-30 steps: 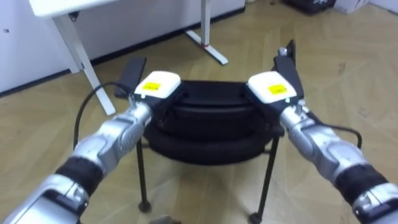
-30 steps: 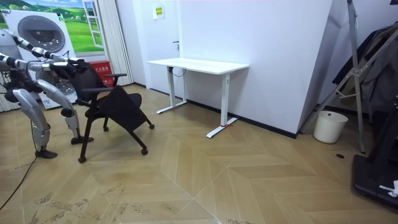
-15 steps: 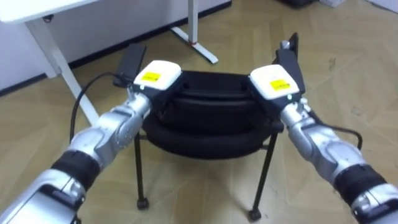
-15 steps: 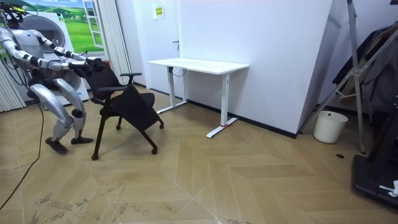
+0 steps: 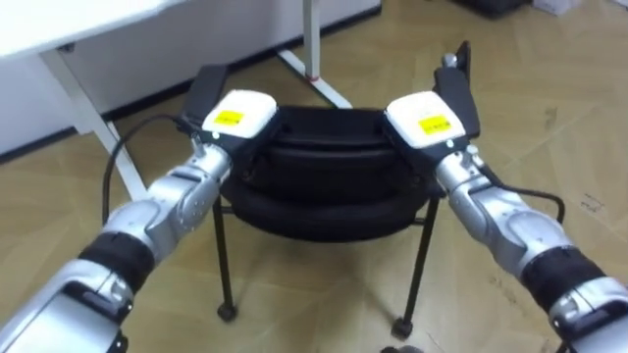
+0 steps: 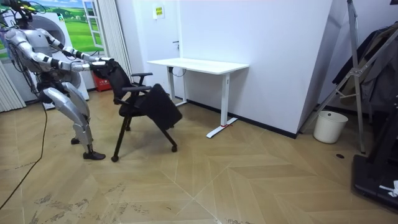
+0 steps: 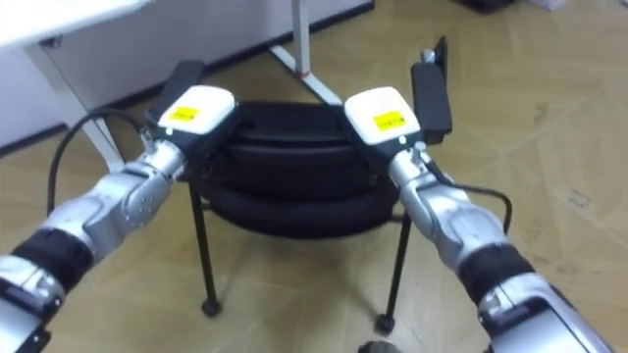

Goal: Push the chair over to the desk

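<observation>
Black armed office chair (image 5: 324, 186) at the robot's twelve o'clock, white desk (image 6: 199, 65) at eleven, open parquet floor (image 5: 549, 118) at two; left hand (image 5: 234, 120) and right hand (image 5: 424, 118) on its backrest, grip impossible to tell.

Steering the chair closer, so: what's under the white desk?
Under the white desk, wood floor and its two white legs with flat feet show. The chair covers the floor around the room view's left leg, so that patch cannot be checked.
</observation>
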Motion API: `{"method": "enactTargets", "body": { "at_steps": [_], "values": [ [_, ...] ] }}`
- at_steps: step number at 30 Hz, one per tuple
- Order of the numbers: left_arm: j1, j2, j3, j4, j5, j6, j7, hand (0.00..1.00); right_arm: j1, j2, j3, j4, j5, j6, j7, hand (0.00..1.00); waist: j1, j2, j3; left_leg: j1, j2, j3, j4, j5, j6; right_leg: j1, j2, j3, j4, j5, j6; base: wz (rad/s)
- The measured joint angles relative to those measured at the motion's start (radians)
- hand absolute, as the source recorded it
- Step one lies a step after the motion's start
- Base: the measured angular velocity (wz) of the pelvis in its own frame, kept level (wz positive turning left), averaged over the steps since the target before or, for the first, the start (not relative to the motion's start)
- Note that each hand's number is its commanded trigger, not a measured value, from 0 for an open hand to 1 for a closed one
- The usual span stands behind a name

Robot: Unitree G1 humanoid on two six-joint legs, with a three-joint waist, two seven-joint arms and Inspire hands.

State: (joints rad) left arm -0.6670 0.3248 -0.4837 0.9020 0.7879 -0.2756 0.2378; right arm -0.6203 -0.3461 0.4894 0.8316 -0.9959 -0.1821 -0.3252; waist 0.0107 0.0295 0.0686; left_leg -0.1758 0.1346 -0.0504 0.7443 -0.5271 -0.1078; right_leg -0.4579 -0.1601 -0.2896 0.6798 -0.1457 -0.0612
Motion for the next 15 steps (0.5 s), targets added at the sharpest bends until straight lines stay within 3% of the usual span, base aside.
{"method": "enactTargets", "body": {
  "at_steps": [2,3,4,6,7,8,9,10,12,15],
  "values": [
    [-0.013,-0.007,0.012,0.005,0.004,0.009,0.000,1.00,-0.030,0.004,-0.002,0.024,-0.007,0.000,0.007,1.00,0.023,-0.006,0.0020,0.041,0.035,-0.005,-0.033,0.014,-0.013,0.006,0.035,-0.005,0.044,-0.068,-0.029,0.02],
    [-0.014,-0.006,0.013,0.004,0.004,0.009,0.000,1.00,-0.034,0.004,-0.002,0.025,-0.007,0.000,0.008,1.00,0.027,-0.009,0.0034,0.041,0.043,-0.004,-0.014,0.022,-0.009,0.008,0.042,-0.006,0.056,-0.085,-0.035,0.03],
    [-0.018,-0.006,0.012,0.003,0.004,0.010,0.000,1.00,-0.036,0.004,-0.002,0.026,-0.007,0.002,0.010,1.00,0.029,-0.013,0.0064,0.022,0.056,-0.007,0.054,0.058,0.005,0.019,0.054,-0.007,0.075,-0.116,-0.047,0.11],
    [-0.015,-0.007,0.009,0.007,0.001,0.011,0.000,1.00,-0.034,0.005,0.000,0.028,-0.004,0.000,0.016,1.00,0.034,-0.019,0.0090,-0.041,0.069,-0.009,0.213,0.156,0.037,0.042,0.066,-0.007,0.097,-0.156,-0.060,0.04],
    [-0.011,-0.010,0.009,0.014,0.001,0.011,0.000,1.00,-0.034,0.004,0.001,0.028,0.000,0.000,0.017,1.00,0.048,-0.028,0.0118,-0.095,0.067,-0.009,0.321,0.250,0.048,0.047,0.064,-0.004,0.118,-0.180,-0.069,0.00],
    [-0.020,-0.018,0.009,0.022,0.001,0.013,0.001,1.00,-0.037,-0.002,0.000,0.028,0.005,0.000,0.017,1.00,0.046,-0.035,0.0169,-0.161,0.050,-0.007,0.420,0.314,0.047,0.052,0.054,-0.008,0.144,-0.201,-0.073,0.04],
    [-0.023,-0.021,0.006,0.024,0.001,0.016,0.001,1.00,-0.036,-0.005,0.000,0.027,0.010,0.000,0.017,1.00,0.046,-0.038,0.0185,-0.191,0.039,-0.005,0.463,0.329,0.048,0.055,0.050,-0.010,0.158,-0.214,-0.077,0.16],
    [-0.027,-0.023,-0.005,0.028,-0.002,0.018,0.008,1.00,-0.035,-0.009,0.002,0.028,0.019,0.000,0.017,1.00,0.051,-0.049,0.0210,-0.244,0.011,0.011,0.526,0.339,0.051,0.059,0.039,-0.011,0.187,-0.246,-0.086,0.11],
    [-0.031,-0.024,-0.025,0.029,-0.012,0.024,0.021,1.00,-0.032,-0.011,0.004,0.031,0.028,0.001,0.017,1.00,0.049,-0.054,0.0225,-0.346,-0.023,0.059,0.612,0.336,0.056,0.076,0.031,-0.025,0.225,-0.291,-0.086,0.13],
    [-0.029,-0.024,-0.035,0.029,-0.018,0.027,0.022,1.00,-0.027,-0.012,0.007,0.035,0.039,0.000,0.014,1.00,0.054,-0.053,0.0228,-0.414,-0.025,0.104,0.566,0.331,0.064,0.099,0.031,-0.037,0.227,-0.309,-0.090,0.03]
  ]
}}
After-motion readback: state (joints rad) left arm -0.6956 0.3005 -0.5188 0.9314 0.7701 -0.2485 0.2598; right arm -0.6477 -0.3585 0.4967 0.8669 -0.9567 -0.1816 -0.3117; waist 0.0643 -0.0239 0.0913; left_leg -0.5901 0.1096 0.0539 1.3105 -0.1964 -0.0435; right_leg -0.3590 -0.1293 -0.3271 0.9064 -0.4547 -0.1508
